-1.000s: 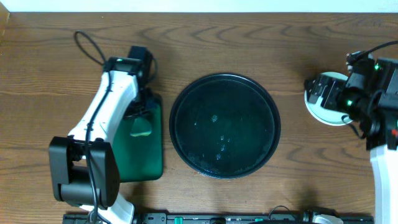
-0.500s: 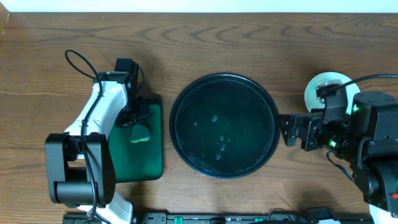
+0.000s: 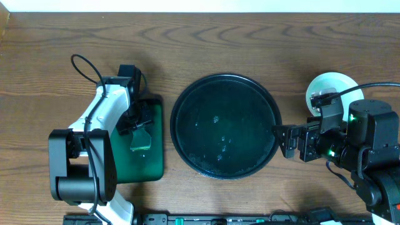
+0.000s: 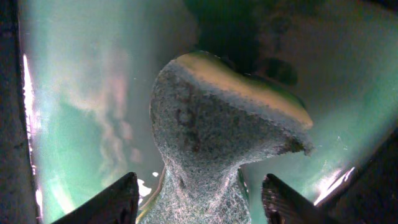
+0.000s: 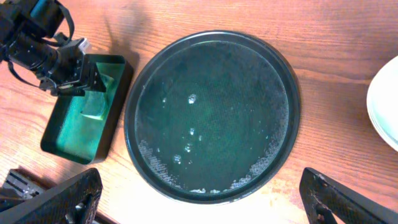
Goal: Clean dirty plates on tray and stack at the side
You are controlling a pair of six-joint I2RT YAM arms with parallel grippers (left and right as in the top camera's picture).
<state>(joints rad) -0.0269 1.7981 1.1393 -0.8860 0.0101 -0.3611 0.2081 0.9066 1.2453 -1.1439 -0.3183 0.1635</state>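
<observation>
Two grippers, both with fingers apart. The left gripper (image 3: 137,123) hangs over the sponge (image 4: 217,130). Its fingers (image 4: 121,202) are spread to either side of the sponge's narrow end, with a sliver of gap on each side, so it grips nothing. Under the sponge lies the small green tray (image 3: 153,167), wet and shiny. The right gripper (image 3: 289,141) is splayed wide and empty, its tips high above the nearest rim of the tray (image 5: 292,118), whose black floor carries beads of water and foam. Off to that gripper's side, on the table (image 3: 250,44), sit the white plates (image 3: 334,84), apart from the tray; their number I cannot tell.
</observation>
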